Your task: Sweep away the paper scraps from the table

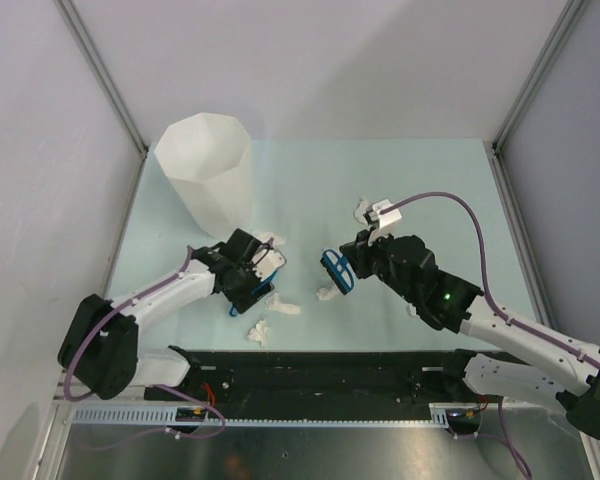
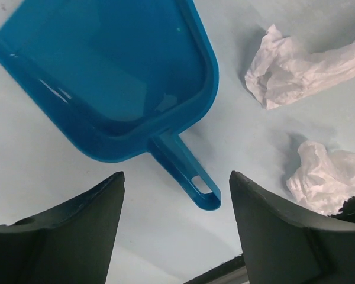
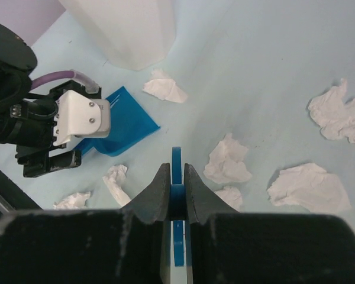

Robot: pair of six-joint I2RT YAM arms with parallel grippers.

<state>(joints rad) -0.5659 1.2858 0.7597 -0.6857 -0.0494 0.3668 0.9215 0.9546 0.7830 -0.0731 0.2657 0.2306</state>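
My left gripper (image 1: 262, 270) hangs open just above the blue dustpan (image 2: 106, 77); the pan lies flat on the mint-green table (image 1: 420, 190), and its handle (image 2: 186, 174) points in between my fingers without touching them. My right gripper (image 3: 176, 174) is shut on a blue brush (image 1: 334, 270) and holds it right of the dustpan. White paper scraps lie loose: two next to the pan (image 2: 302, 65) (image 2: 328, 177), several ahead of the brush (image 3: 228, 160) (image 3: 310, 186) (image 3: 340, 115), and one near the bin (image 3: 165, 89). In the top view the left gripper hides most of the pan.
A tall white faceted bin (image 1: 208, 170) stands at the back left, just behind the left gripper. Grey walls close the table on three sides, and a black rail (image 1: 320, 365) runs along its front edge. More scraps lie near the rail (image 1: 258, 330) (image 1: 285, 308).
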